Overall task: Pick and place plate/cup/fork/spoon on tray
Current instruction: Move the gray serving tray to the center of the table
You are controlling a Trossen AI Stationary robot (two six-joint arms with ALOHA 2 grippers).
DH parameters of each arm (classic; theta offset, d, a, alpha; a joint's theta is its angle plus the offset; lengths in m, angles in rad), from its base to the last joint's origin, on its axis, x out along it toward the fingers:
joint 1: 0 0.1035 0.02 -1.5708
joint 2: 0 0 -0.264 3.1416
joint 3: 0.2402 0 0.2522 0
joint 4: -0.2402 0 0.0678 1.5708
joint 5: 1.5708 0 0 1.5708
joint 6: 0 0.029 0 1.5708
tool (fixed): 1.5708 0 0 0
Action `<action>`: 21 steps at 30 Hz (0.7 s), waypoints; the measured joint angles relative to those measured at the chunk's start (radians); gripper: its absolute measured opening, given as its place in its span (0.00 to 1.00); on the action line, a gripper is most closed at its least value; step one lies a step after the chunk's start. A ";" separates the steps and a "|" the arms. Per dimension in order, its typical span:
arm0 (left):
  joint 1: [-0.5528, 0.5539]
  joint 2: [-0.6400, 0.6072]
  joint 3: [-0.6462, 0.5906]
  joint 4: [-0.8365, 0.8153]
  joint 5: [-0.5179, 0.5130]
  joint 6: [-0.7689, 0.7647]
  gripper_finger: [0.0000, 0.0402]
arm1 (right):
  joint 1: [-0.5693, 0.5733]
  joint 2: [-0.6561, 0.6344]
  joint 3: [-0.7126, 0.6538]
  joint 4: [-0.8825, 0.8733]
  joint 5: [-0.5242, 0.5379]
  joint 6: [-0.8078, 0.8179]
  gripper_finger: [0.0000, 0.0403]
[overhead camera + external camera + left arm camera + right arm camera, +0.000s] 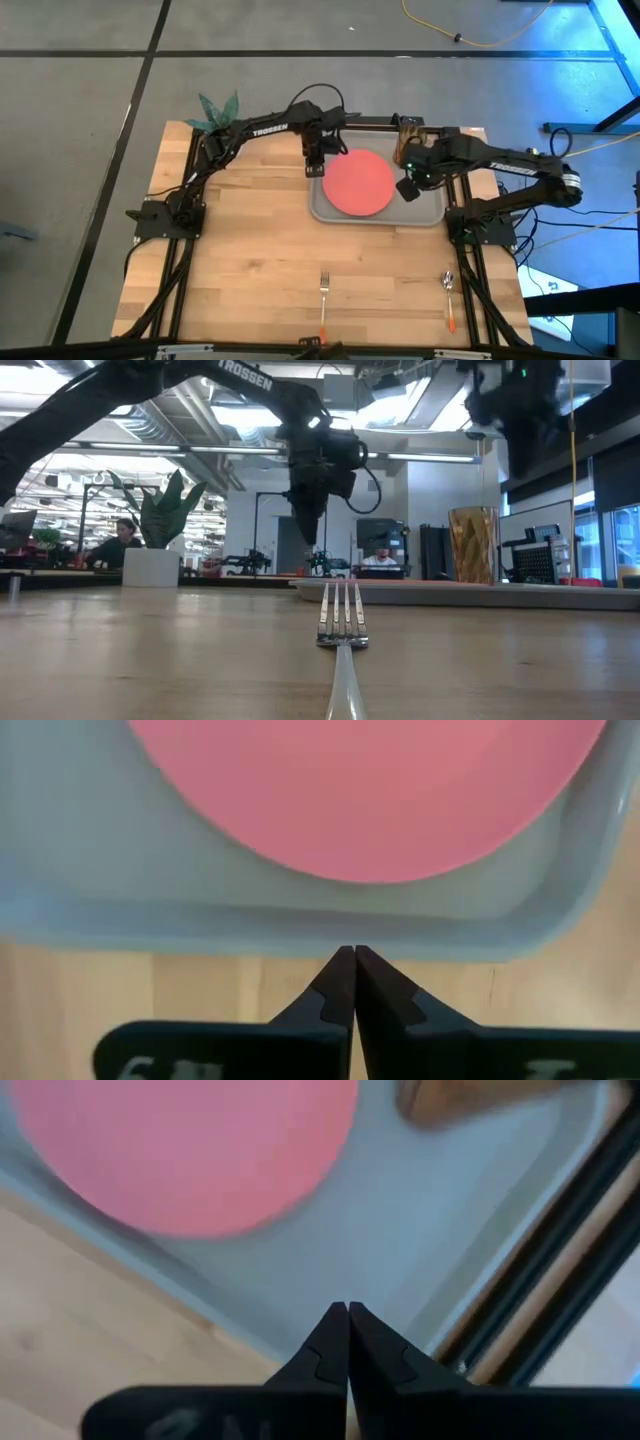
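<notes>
A white pot (151, 567) holding a green plant (160, 506) is sitting at the far left corner of the wooden table (250, 260). A yellow cable (470, 38) is lying looped on the grey floor (80, 120) beyond the table. Two people (120, 540) are sitting at desks in the room behind.

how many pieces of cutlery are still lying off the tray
2. The fork lies on the bare table near its front edge, about the middle; the spoon lies toward the front right corner. Neither touches the tray.
</notes>
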 joint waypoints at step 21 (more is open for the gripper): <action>-0.005 0.002 -0.196 0.156 -0.002 0.024 0.00 | -0.227 0.000 -0.477 0.457 -0.169 -0.357 0.01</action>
